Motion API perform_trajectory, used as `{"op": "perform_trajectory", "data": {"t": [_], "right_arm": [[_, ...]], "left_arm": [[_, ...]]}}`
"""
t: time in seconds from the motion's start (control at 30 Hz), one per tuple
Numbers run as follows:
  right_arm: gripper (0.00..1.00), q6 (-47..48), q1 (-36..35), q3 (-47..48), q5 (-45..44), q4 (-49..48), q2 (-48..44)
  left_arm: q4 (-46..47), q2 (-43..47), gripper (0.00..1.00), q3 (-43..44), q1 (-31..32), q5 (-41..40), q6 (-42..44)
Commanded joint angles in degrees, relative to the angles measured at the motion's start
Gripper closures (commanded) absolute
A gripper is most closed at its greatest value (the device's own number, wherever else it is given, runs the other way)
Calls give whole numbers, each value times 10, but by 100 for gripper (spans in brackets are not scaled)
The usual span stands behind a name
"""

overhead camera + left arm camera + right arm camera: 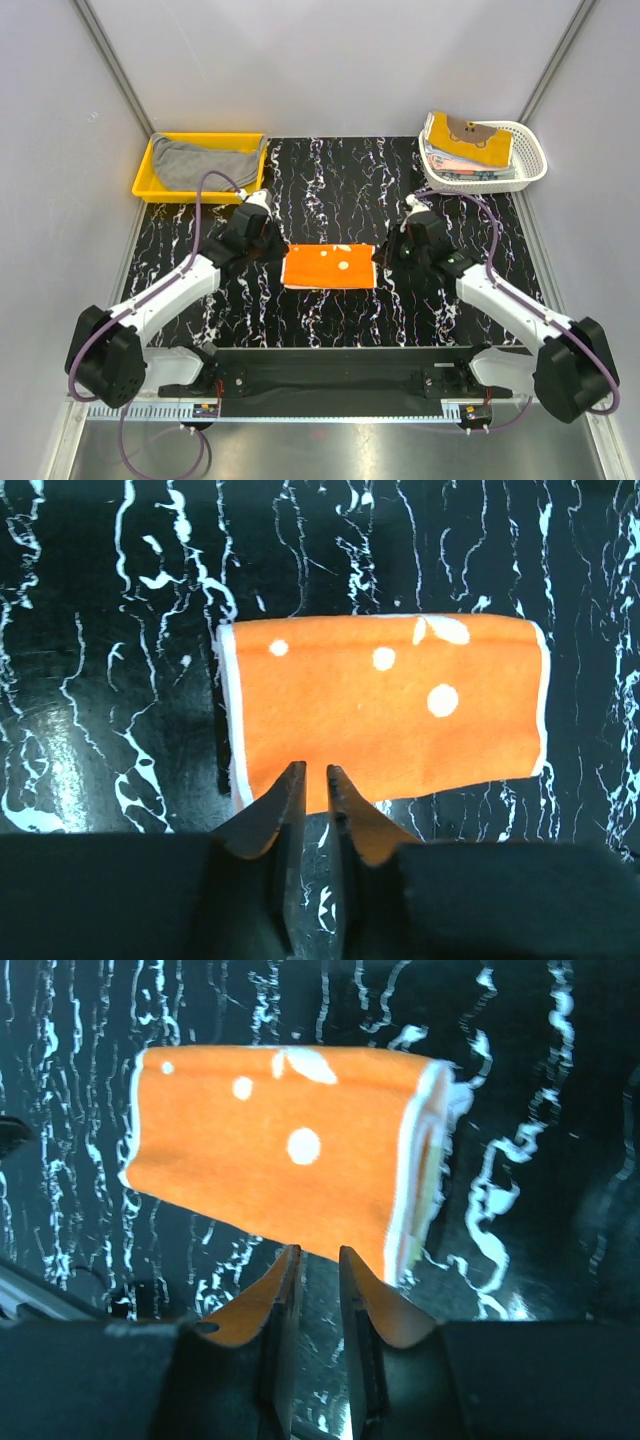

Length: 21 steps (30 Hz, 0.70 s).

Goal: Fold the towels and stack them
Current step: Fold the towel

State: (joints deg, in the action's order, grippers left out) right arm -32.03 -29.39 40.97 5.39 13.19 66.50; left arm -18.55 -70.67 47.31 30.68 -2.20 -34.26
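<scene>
An orange towel with white dots (329, 266) lies folded into a flat rectangle on the black marbled table, between the two arms. My left gripper (274, 250) sits at its left end. In the left wrist view its jaws (310, 776) are nearly shut and empty, tips just over the towel's (385, 705) near edge. My right gripper (386, 254) sits at the towel's right end. In the right wrist view its jaws (315, 1257) stand a narrow gap apart and empty, just short of the towel (280, 1170). A grey towel (205, 160) lies crumpled in the yellow tray.
The yellow tray (148, 186) stands at the back left. A white lattice basket (532, 168) at the back right holds a stack of folded cloths (470, 145). Grey walls close in the table on the left, the right and the back.
</scene>
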Motion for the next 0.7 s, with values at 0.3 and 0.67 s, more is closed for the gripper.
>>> {"op": "perform_trajectory", "data": {"t": [0.3,0.67], "right_arm": [[75,-60,-39,-33,37,-108,164],[73,-62,-39,-38,8,-58,103]], "left_arm": [[52,-131,97,-56,10,11,-23],[37,-118,97,-51,10,7,-11]]}}
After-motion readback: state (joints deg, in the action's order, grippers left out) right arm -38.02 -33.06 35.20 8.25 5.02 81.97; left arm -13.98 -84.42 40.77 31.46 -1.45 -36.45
